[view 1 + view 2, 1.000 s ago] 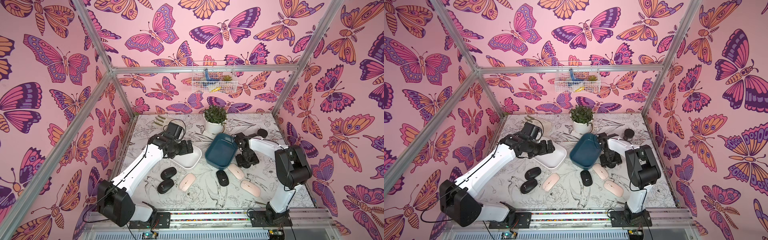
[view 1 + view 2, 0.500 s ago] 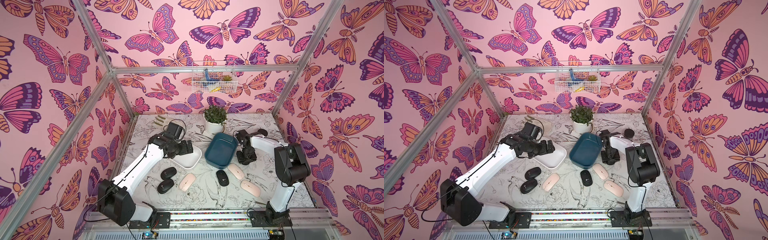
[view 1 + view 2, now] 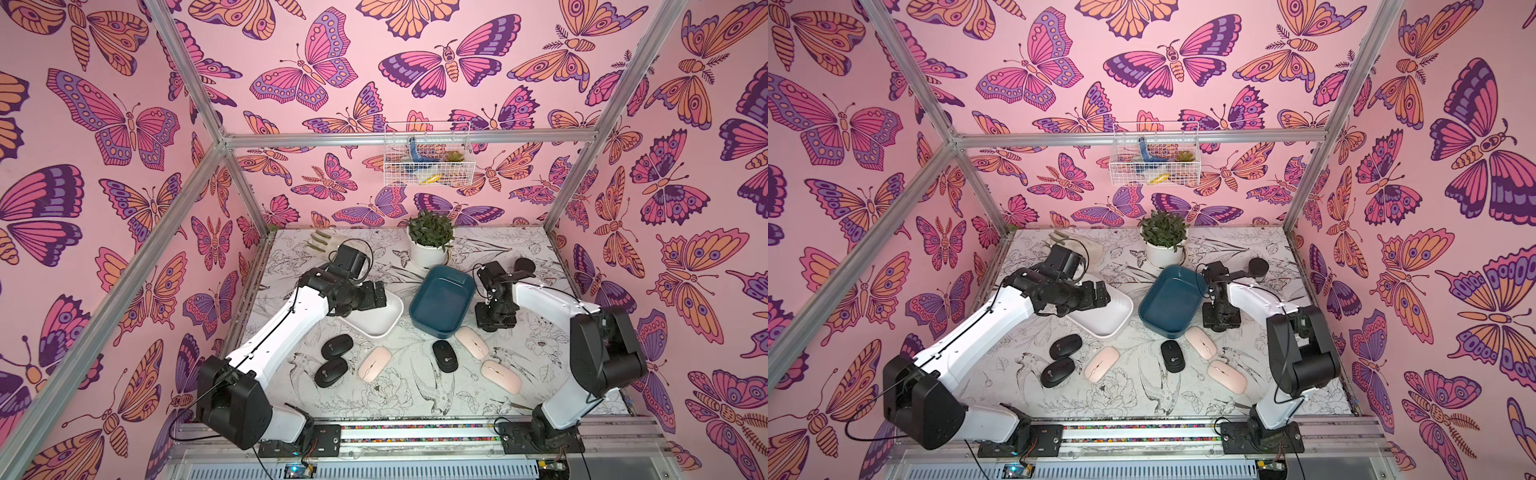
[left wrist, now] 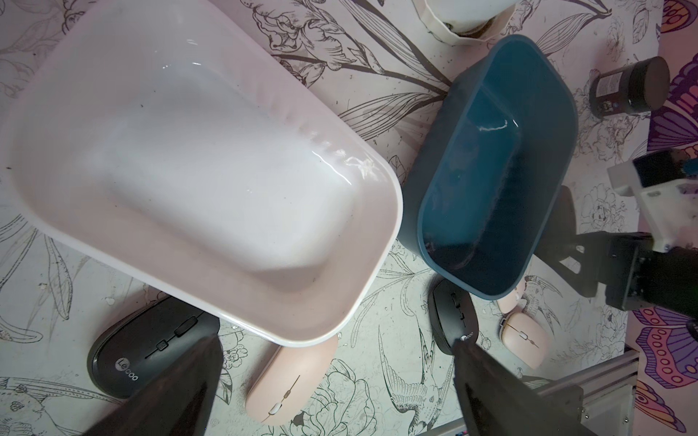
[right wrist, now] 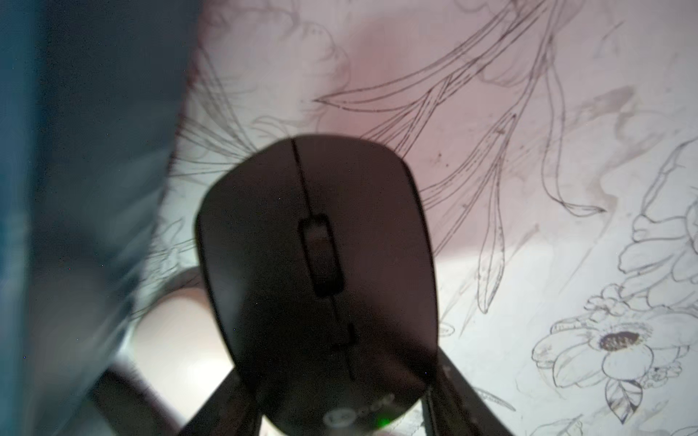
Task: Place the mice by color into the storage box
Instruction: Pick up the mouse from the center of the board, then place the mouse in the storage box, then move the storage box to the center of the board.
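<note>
In the right wrist view my right gripper (image 5: 336, 385) is shut on a black mouse (image 5: 302, 245). It stands just right of the blue storage box (image 3: 440, 301); whether the mouse rests on the table I cannot tell. The left gripper (image 3: 376, 295) hangs open over the white storage box (image 3: 376, 322) with nothing between its fingers. Both boxes hold nothing. In front of the boxes lie black mice (image 3: 336, 346) (image 3: 331, 372) (image 3: 445, 356) and pink mice (image 3: 375, 363) (image 3: 471, 342) (image 3: 500, 376).
A potted plant (image 3: 430, 241) stands behind the boxes and a black round jar (image 3: 524, 265) at the back right. A pale glove with green fingers lies at the back left. A wire basket (image 3: 428, 160) hangs on the back wall.
The right gripper's jaws have narrowed onto the black mouse, and its wrist has shifted slightly beside the blue box. The left arm has not moved.
</note>
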`<state>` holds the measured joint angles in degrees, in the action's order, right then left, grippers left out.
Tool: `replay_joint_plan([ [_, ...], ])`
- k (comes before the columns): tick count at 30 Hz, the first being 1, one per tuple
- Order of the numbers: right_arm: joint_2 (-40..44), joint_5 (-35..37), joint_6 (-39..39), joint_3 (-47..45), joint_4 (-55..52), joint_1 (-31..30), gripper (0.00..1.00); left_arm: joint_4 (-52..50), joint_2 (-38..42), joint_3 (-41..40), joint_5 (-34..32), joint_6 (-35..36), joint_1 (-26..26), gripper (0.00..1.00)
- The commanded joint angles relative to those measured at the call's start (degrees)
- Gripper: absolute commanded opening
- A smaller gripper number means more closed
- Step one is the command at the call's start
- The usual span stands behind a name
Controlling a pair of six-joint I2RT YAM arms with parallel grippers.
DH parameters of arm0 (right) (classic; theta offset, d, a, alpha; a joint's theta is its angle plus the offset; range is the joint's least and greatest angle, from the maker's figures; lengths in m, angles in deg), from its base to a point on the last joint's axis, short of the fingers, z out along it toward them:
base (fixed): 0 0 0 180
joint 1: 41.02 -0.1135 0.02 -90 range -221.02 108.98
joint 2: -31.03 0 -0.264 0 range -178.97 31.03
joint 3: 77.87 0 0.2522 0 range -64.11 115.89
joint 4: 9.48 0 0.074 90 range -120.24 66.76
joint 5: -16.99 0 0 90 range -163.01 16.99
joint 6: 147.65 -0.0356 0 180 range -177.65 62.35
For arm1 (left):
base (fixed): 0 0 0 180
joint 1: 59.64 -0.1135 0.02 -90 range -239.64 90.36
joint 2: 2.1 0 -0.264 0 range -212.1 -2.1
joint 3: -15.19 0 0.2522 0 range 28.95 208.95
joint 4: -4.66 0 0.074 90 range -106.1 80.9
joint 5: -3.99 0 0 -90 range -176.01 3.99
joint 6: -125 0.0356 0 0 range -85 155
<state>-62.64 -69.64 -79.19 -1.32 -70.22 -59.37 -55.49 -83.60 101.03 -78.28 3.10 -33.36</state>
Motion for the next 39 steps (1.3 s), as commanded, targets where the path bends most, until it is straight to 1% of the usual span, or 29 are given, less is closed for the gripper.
replay_joint_plan([
  [1, 3.21, -0.1, -9.23, 2.92, -3.96, -4.08, 0.39, -0.21, -0.34, 0.74, -0.04, 1.14, 0.08, 1.0],
  [2, 5.24, 0.15, -12.05, 3.84, -4.13, -5.73, 0.39, -0.17, -0.24, 0.61, 0.0, 0.92, 0.08, 1.0],
  [4, 5.4, 0.05, -17.89, 6.24, -2.71, -10.08, 0.39, 0.09, 0.0, 0.24, 0.35, 0.86, 0.08, 1.0],
  [6, 4.02, 1.08, -24.13, 9.35, -2.0, -13.3, 0.38, 0.33, 0.16, 0.0, 0.7, 0.88, 0.08, 1.0],
  [9, -1.63, 2.6, -31.34, 13.0, 1.52, -16.71, 0.36, 0.35, 0.99, -0.35, 0.89, 1.18, 0.08, 1.0],
  [11, -5.47, 1.8, -34.46, 15.76, 2.68, -17.32, 0.36, 0.51, 1.61, -0.83, 1.06, 1.3, 0.08, 1.0],
  [13, -9.33, 2.64, -36.92, 18.61, 2.2, -17.66, 0.35, 0.59, 2.5, -1.37, 1.06, 1.52, 0.08, 1.0],
  [16, -12.23, 4.08, -39.92, 19.57, 2.25, -17.72, 0.35, 0.62, 3.79, -2.67, 0.89, 1.49, 0.1, 1.0],
  [19, -13.87, 5.15, -41.08, 19.15, 2.16, -17.58, 0.35, 0.85, 5.39, -4.31, 0.97, 0.91, 0.08, 1.0],
  [22, -15.52, 4.61, -41.34, 18.78, 1.13, -17.59, 0.35, 1.11, 6.57, -5.98, 1.19, 0.44, 0.08, 1.0],
  [26, -15.26, 4.76, -41.59, 15.45, 0.61, -17.45, 0.35, 1.11, 7.82, -7.07, 1.33, 0.18, 0.08, 1.0],
  [33, -13.79, 5.45, -37.69, 9.32, -1.51, -14.94, 0.37, 1.12, 7.97, -7.87, 1.77, -0.39, 0.09, 1.0],
  [35, -13.17, 5.88, -36.58, 8.34, -1.81, -14.53, 0.39, 1.05, 7.95, -8.0, 1.9, -0.48, 0.08, 1.0],
  [37, -12.37, 6.36, -35.4, 7.97, -2.24, -14.51, 0.44, 1.0, 8.02, -8.13, 1.93, -0.54, 0.12, 1.0],
  [39, -11.6, 6.64, -34.83, 8.01, -2.76, -14.5, 0.54, 0.96, 8.0, -8.29, 2.03, -0.54, 0.17, 1.0],
])
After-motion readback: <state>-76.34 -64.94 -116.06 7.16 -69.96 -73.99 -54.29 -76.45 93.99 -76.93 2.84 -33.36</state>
